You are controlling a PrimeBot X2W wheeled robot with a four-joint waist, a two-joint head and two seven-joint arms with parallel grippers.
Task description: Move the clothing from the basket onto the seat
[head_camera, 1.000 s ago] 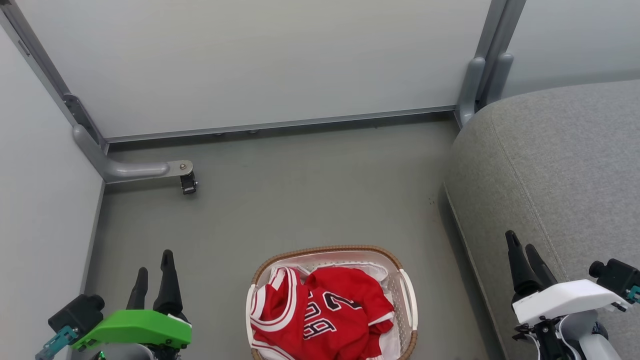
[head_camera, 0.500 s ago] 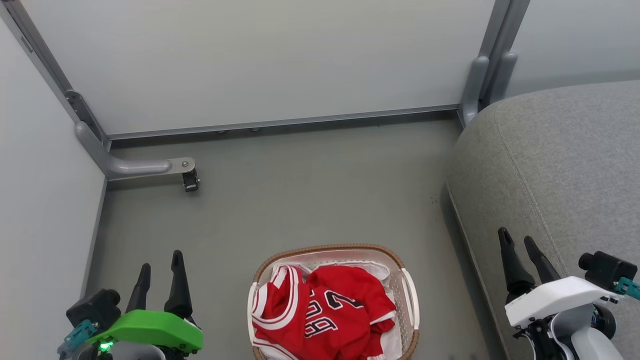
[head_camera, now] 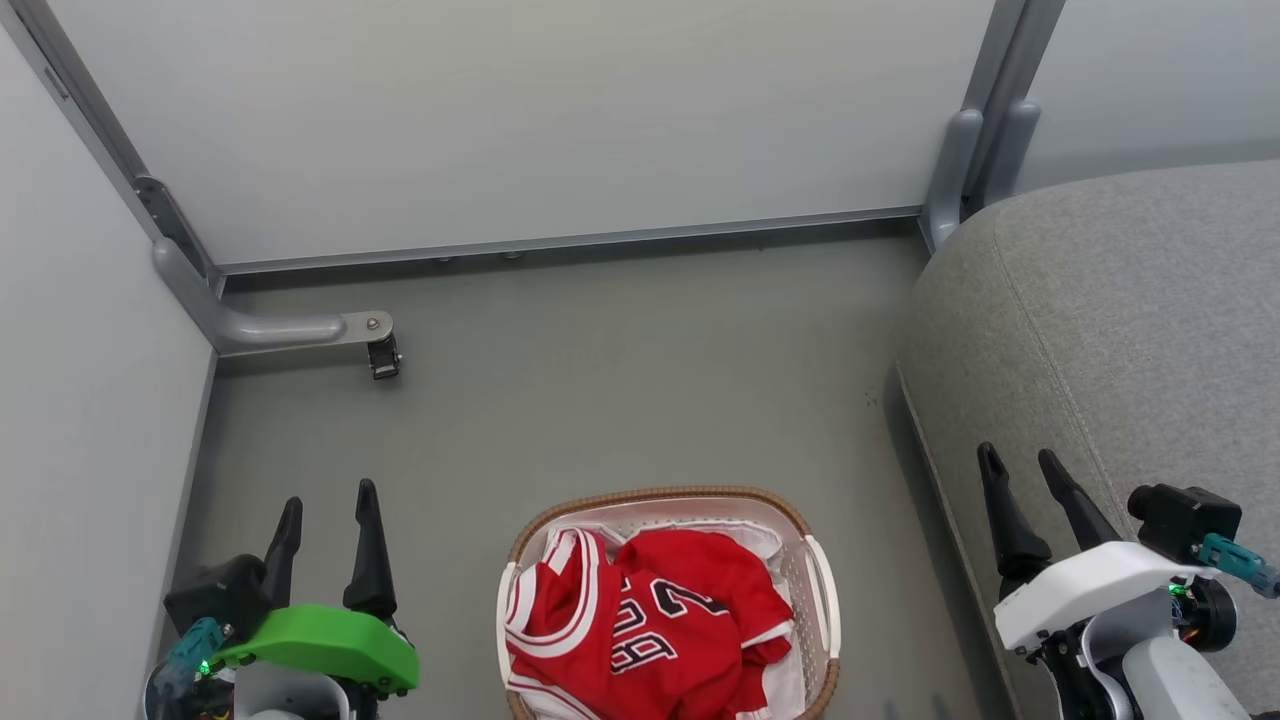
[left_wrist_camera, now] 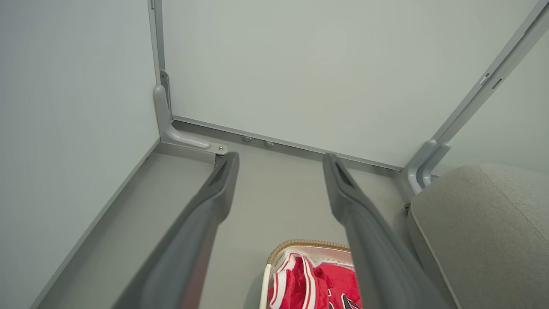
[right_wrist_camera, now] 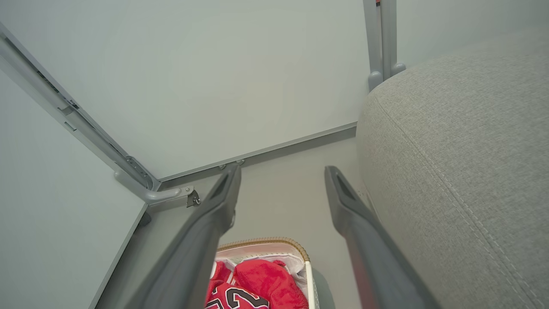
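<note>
The red clothing [head_camera: 650, 620] with black numerals and striped trim lies bunched in the white basket [head_camera: 822, 600] with a brown woven rim, low in the head view's middle. The clothing [left_wrist_camera: 313, 285] and the basket [left_wrist_camera: 300, 244] also peek in at the left wrist view's bottom; the right wrist view shows the clothing [right_wrist_camera: 253, 283] and the basket [right_wrist_camera: 266, 242] too. The grey seat [head_camera: 1120, 330] fills the right side. My left gripper [head_camera: 328, 500] stands open left of the basket. My right gripper [head_camera: 1020, 460] stands open at the seat's front edge. Both hold nothing.
Pale partition walls close the back and left. A grey metal foot with a small black caster [head_camera: 383, 357] juts from the left wall's corner. Grey posts [head_camera: 965, 170] stand by the seat's far corner. Bare grey floor [head_camera: 620, 380] lies beyond the basket.
My left gripper has shifted right and forward, its fingers still wide open. My right gripper has drifted left and slightly up. The view has shifted slightly; clothing and basket lie unmoved.
</note>
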